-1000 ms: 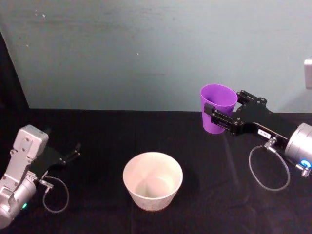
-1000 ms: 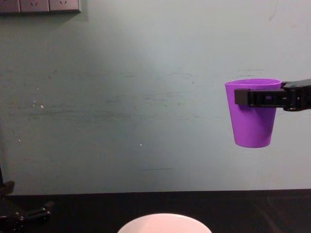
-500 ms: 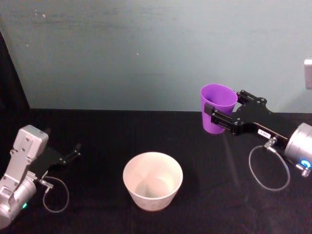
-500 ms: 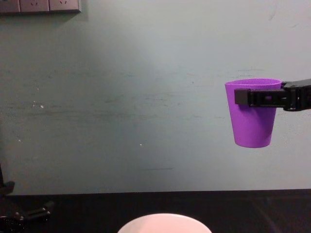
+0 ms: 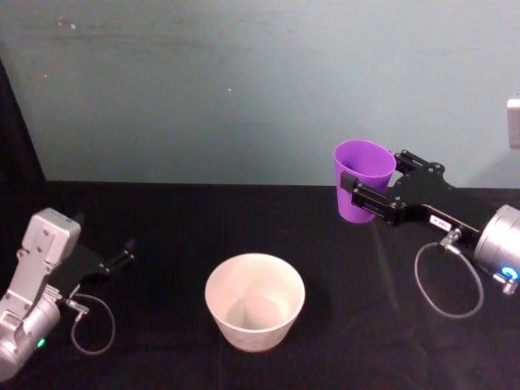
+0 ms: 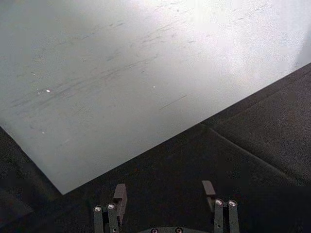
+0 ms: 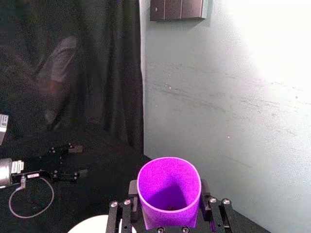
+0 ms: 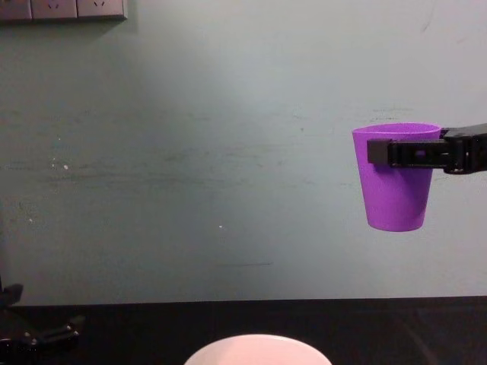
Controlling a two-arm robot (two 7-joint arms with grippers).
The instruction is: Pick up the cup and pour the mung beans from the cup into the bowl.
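My right gripper (image 5: 363, 192) is shut on the purple cup (image 5: 362, 179), holding it upright in the air, up and to the right of the bowl (image 5: 254, 299). From the chest view the cup (image 8: 396, 182) hangs high above the table with a black finger (image 8: 403, 150) across its upper wall. In the right wrist view the cup (image 7: 168, 191) sits between the fingers, a few small specks at its bottom. The pinkish-white bowl stands on the black table in front of me, its rim (image 8: 259, 346) at the chest view's lower edge. My left gripper (image 6: 165, 194) rests open, low at the table's left side.
A black cloth covers the table (image 5: 162, 236), backed by a pale green wall (image 5: 244, 89). A cable loop (image 5: 445, 280) hangs under my right wrist, another cable loop (image 5: 91, 325) beside my left arm. A dark curtain (image 7: 73, 73) hangs on the left side.
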